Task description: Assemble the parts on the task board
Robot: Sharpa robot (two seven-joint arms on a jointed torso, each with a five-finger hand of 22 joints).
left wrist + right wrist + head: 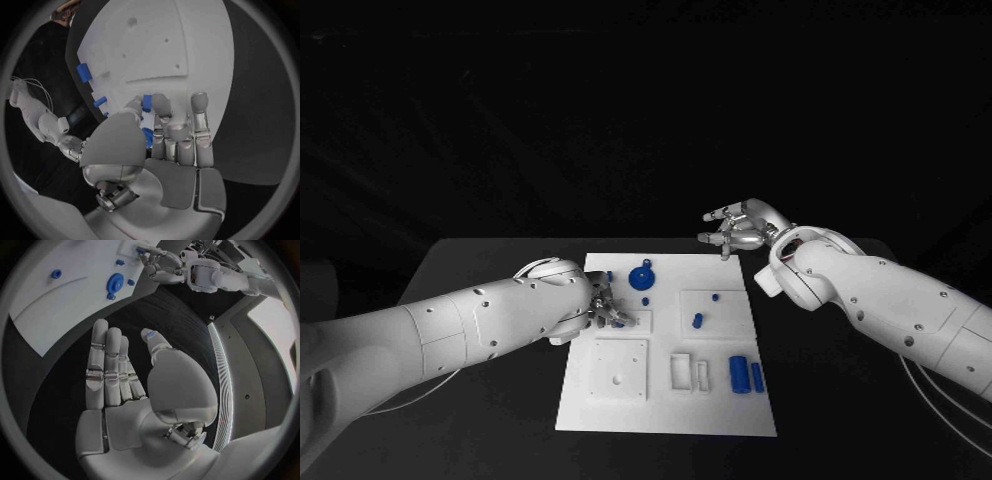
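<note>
The white task board [668, 405] lies mid-table. My left hand [600, 305] rests over its left edge and pinches a small blue part [147, 102] between thumb and a finger, close to the board's surface [156, 45]. The same hand [164, 269] appears in the right wrist view with the blue part [139, 249] at its fingertips. A round blue part [642, 277] lies near the board's far edge. My right hand [737, 232] hovers past the far right corner, fingers [106, 365] spread and holding nothing.
Small blue pegs [714, 297] [697, 321] stand in a raised block on the board. Two longer blue pieces [740, 374] [757, 376] lie at the right near side beside a white slotted block [682, 370]. A square plate [620, 365] sits near left. Black table [488, 270] surrounds.
</note>
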